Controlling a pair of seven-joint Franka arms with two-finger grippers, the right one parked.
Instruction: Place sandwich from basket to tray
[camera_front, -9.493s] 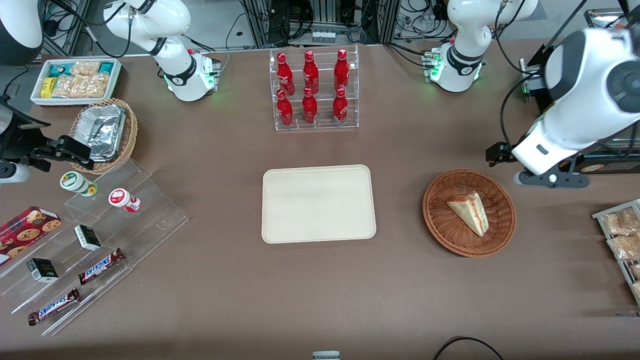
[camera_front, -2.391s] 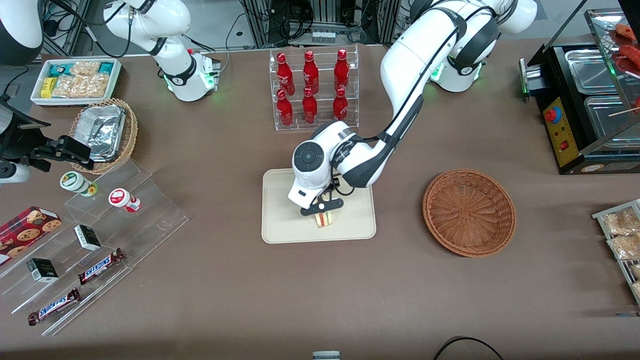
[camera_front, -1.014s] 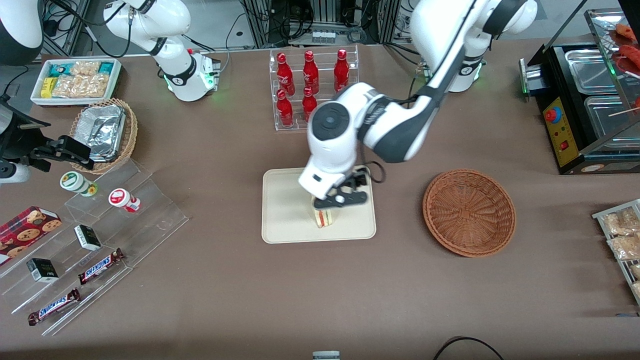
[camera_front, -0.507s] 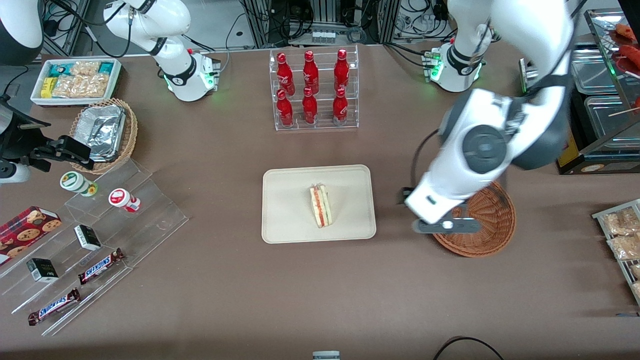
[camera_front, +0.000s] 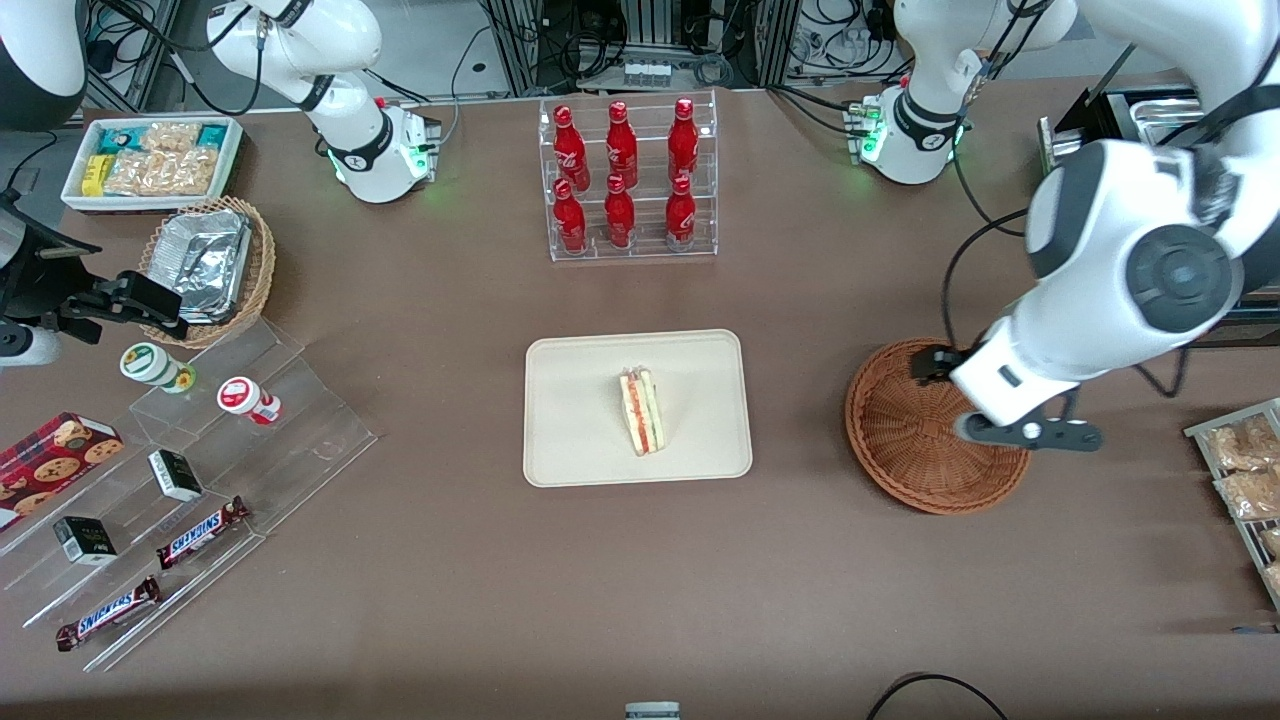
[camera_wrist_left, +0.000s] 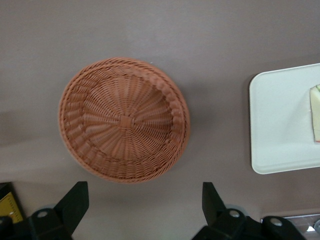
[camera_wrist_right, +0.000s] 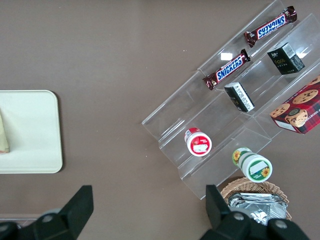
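The sandwich (camera_front: 641, 411) stands on its edge near the middle of the tray (camera_front: 570, 440), filling strip up, touched by nothing. The basket (camera_front: 905, 450) holds nothing. The hand (camera_wrist_left: 142, 210) hangs above the basket's rim at about 3 o'clock on the front view, fingers (camera_wrist_left: 75, 200) spread wide and carrying nothing. The placing looks done, so the step in hand is likely the retreat: best to keep the hand high, well apart from basket and tray, and leave the sandwich undisturbed.

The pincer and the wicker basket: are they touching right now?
Apart. The left wrist view shows the open pincer empty, well above the basket, with bare table between them.
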